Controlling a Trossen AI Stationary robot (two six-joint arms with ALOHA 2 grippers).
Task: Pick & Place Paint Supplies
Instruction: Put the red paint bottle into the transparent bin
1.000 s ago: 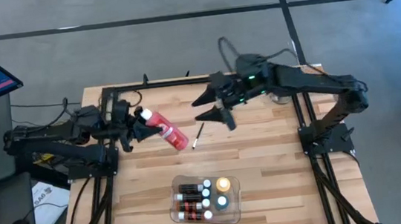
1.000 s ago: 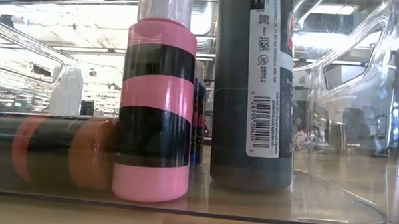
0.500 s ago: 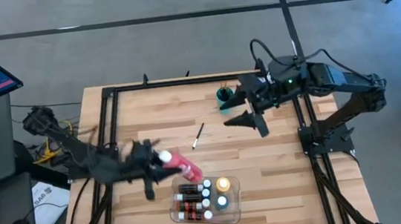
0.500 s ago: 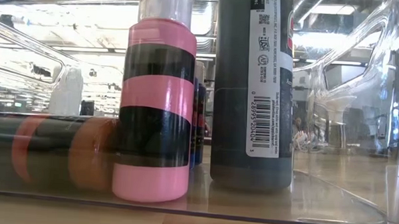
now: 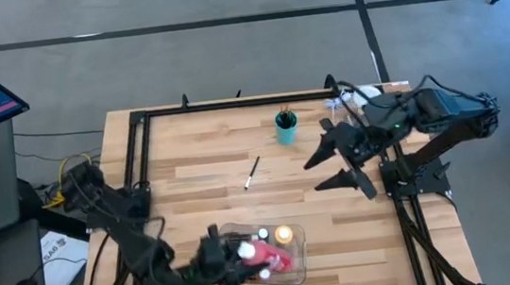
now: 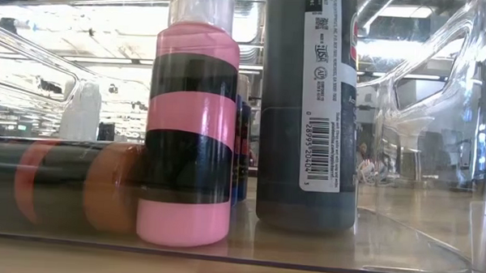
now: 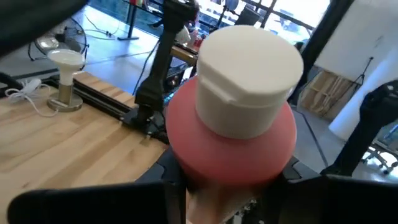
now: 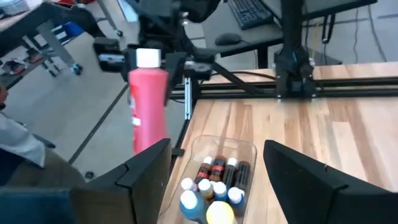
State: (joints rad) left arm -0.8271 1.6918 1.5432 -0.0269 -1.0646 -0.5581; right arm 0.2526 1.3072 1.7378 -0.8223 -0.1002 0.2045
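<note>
While the left end effector (image 5: pixel 234 258) grips the red bottle (image 5: pixel 265 253) over the tray (image 5: pixel 297 273) at 6 o'clock, releasing could topple the small bottles (image 8: pixel 214 177); the right end effector (image 5: pixel 345 163) waits open at 3 o'clock.

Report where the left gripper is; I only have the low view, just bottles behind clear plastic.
Observer: The left gripper is over the clear tray, shut on a red bottle with a white cap.
Operator: Give me the bottle's attitude.
Observer: Upright in the right wrist view, cap up.
Operator: Now the right gripper.
Observer: The right gripper is open and holds nothing, right of the teal cup. One brush lies loose on the table.
</note>
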